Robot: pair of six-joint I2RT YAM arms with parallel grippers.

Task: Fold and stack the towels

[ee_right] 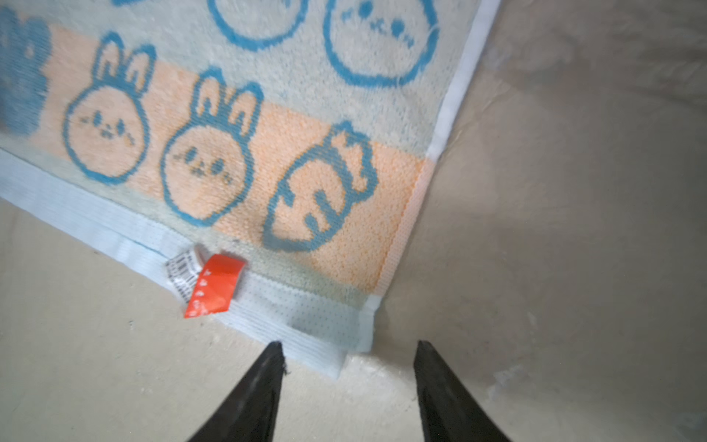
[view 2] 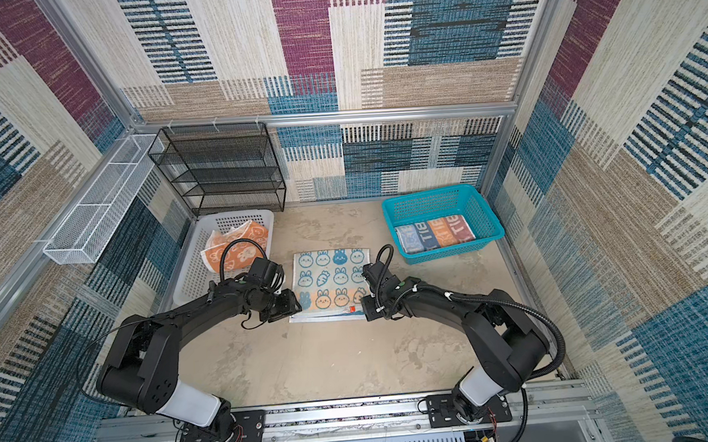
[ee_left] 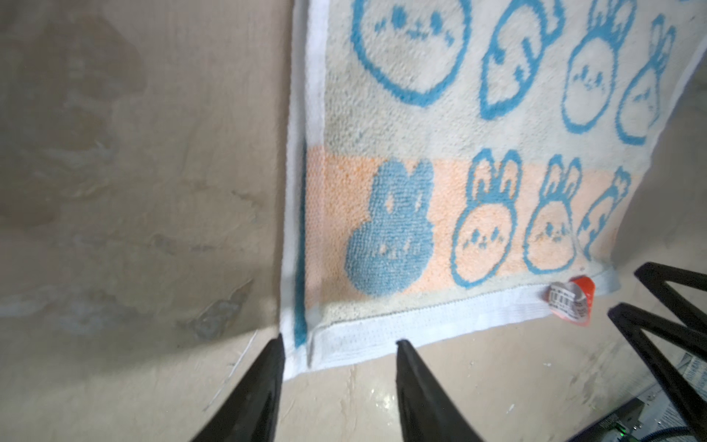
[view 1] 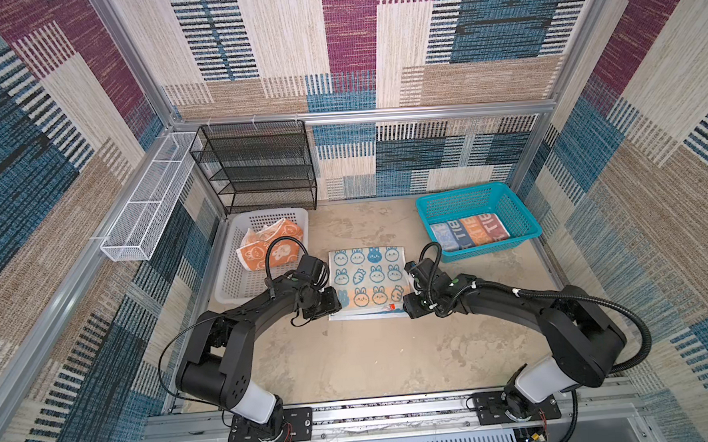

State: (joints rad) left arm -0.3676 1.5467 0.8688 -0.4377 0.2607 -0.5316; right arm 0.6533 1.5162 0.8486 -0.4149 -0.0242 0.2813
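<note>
The rabbit towel [view 1: 368, 281] lies flat on the bench [view 1: 372, 354]. The left hand [ee_left: 339, 344] and right hand [ee_right: 349, 344] stand open at its near corners, gripping nothing.

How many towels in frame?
3: rabbit towel flat mid-table; orange towel crumpled in white basket; lettered towel folded in teal basket. Others could hide beneath.

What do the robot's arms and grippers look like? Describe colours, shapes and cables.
The left arm and right arm are matte black with rounded joints and a white segment near each base. A thin black cable loops above the left wrist; a ribbed black hose runs along the right arm. The left gripper and right gripper have slim, black, pointed fingers.
</note>
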